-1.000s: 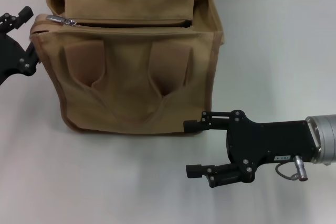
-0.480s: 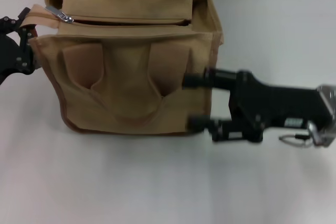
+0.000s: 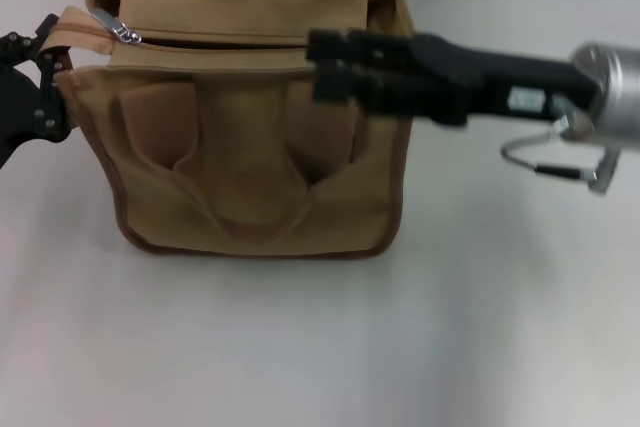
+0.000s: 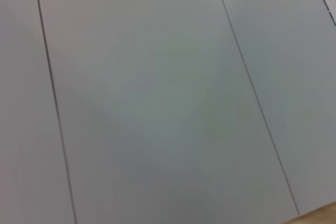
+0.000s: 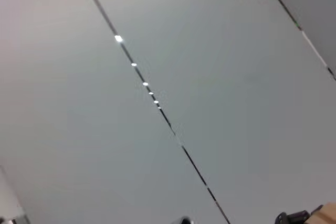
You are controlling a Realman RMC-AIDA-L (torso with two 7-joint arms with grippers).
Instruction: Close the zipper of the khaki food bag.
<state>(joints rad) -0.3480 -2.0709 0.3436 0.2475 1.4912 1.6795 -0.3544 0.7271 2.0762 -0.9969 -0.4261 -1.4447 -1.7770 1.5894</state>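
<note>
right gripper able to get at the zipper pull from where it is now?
Probably yes: the right gripper hovers at the khaki food bag top, nothing between it and the zipper pull at the far left end.

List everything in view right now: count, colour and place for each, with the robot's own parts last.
khaki food bag: one, tan canvas with brown trim, standing on the table toward the robot's left of centre.
handle straps: two, tan, flat on the bag's front face.
zipper: one, khaki tape, running along the bag's top, showing a dark gap.
pull tab: one, silver metal, at the zipper's left end.
table: one, white, under everything.
wall panels: grey, with dark seams, filling both wrist views.
left gripper: one, black, at the bag's upper left corner.
right gripper: one, black, over the bag's front upper edge, reaching in from the right.
</note>
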